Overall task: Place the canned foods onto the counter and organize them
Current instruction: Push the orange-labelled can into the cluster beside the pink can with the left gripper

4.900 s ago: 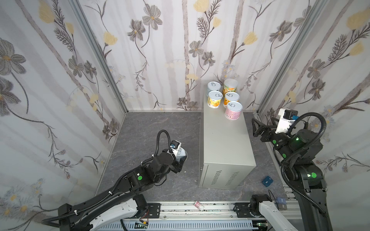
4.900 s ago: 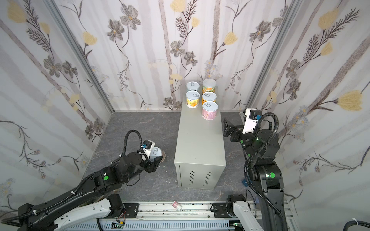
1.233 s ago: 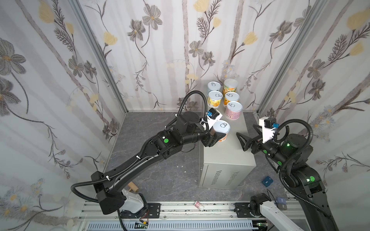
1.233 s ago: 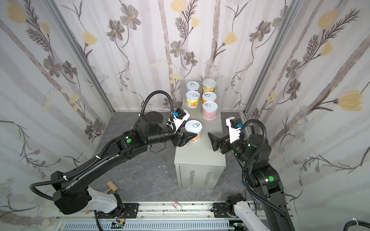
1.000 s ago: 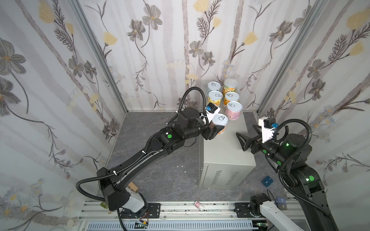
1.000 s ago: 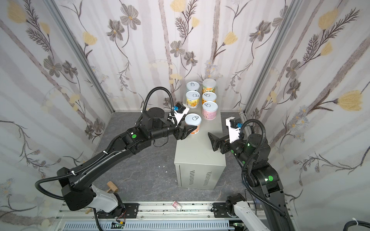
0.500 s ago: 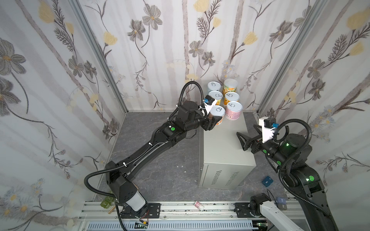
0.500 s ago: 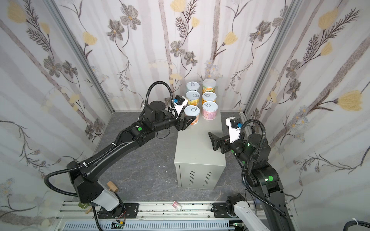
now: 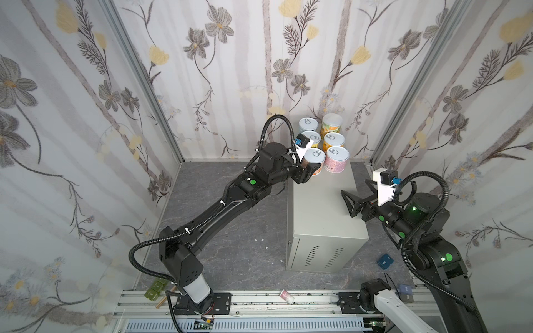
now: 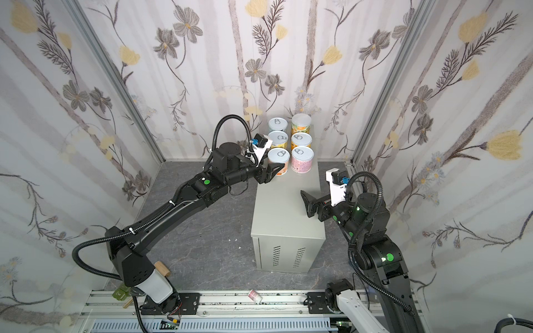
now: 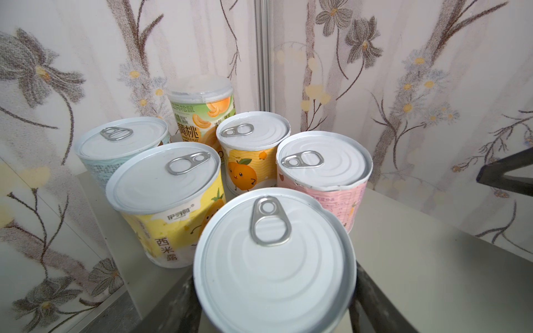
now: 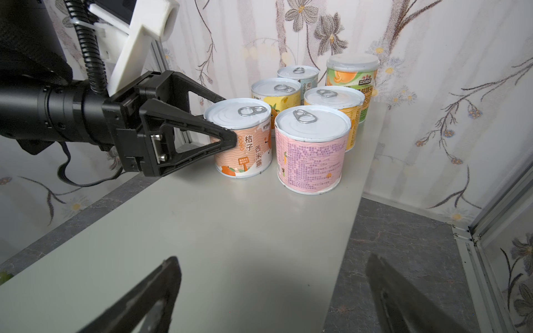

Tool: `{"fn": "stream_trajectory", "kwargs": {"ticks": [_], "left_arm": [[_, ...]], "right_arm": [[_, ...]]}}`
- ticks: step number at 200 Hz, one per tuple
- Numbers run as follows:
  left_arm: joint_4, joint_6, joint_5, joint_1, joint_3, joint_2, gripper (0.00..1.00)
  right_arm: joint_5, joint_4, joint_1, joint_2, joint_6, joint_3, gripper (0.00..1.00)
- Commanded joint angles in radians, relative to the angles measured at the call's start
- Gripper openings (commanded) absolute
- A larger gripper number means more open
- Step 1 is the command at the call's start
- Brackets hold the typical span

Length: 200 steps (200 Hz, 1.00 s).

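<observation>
Floral-papered walls [image 9: 230,72] and a grey stone floor [image 9: 248,248] surround the grey metal desk [image 9: 323,207]. From my remote station I read the left pincer [image 12: 227,120] as clenched on the peach can [image 12: 245,150], with one finger on each side of its label. The can stands upright, its base on the desk top. Just beside the held can, on the side away from the left arm, stands the pink can [image 12: 310,155]; I cannot tell whether the two touch. Beyond this pincer's tips, toward the wall, four more cans stand in two pairs. Nearer are the yellow can [image 11: 170,207] and the orange-fruit can [image 11: 248,161]. Farther are the pale blue can [image 11: 115,150] and the taller green-labelled can [image 11: 202,115]. The right pincer [image 9: 357,190] is released, jaws wide with nothing between them. It hovers over bare desk top, well apart from the cans and facing them.
</observation>
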State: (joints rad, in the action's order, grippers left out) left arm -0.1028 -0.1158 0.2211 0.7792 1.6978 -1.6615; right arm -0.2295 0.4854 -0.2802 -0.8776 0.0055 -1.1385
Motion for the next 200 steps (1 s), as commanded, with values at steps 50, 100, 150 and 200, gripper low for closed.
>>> {"fn": "stream_trajectory", "kwargs": {"ticks": [50, 100, 150, 200], "left_arm": [[-0.096, -0.017, -0.017, -0.013, -0.004, -0.009, 0.64], [-0.096, -0.016, 0.002, -0.02, -0.006, -0.013, 0.64], [-0.097, -0.016, 0.012, -0.023, 0.0, -0.021, 0.64], [-0.099, -0.014, 0.015, -0.024, 0.004, -0.033, 0.64]], "right_arm": [[0.006, -0.025, 0.0, -0.003, -0.019, -0.006, 1.0], [0.002, -0.024, -0.001, -0.008, -0.018, -0.01, 1.0], [0.001, -0.027, -0.001, -0.01, -0.018, -0.009, 1.0], [0.004, -0.025, -0.001, -0.012, -0.023, -0.012, 1.0]]}}
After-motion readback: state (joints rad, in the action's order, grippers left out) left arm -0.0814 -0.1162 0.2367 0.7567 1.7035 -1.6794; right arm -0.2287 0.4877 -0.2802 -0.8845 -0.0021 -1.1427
